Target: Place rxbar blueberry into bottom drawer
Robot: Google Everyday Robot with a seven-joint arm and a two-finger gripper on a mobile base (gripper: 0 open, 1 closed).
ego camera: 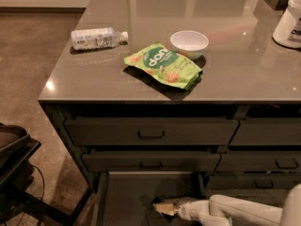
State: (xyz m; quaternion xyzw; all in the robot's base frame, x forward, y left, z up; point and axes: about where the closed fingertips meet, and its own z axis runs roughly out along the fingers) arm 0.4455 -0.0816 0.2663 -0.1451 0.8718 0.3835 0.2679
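Observation:
The bottom drawer [126, 192] is pulled open below the two drawers with bar handles, and its flat floor shows. My gripper [161, 207] is at the end of the white arm [235, 212] that reaches in from the lower right. It is low inside the drawer, near the front middle. A small dark shape lies at the gripper's tip, and I cannot tell whether it is the rxbar blueberry. No blue bar shows on the countertop.
On the grey counter [244, 79] lie a green snack pouch [163, 65], a white bowl [189, 42], a clear plastic bottle [97, 38] on its side and a white container [289, 21] at the far right. A dark piece of equipment [14, 159] stands at the lower left.

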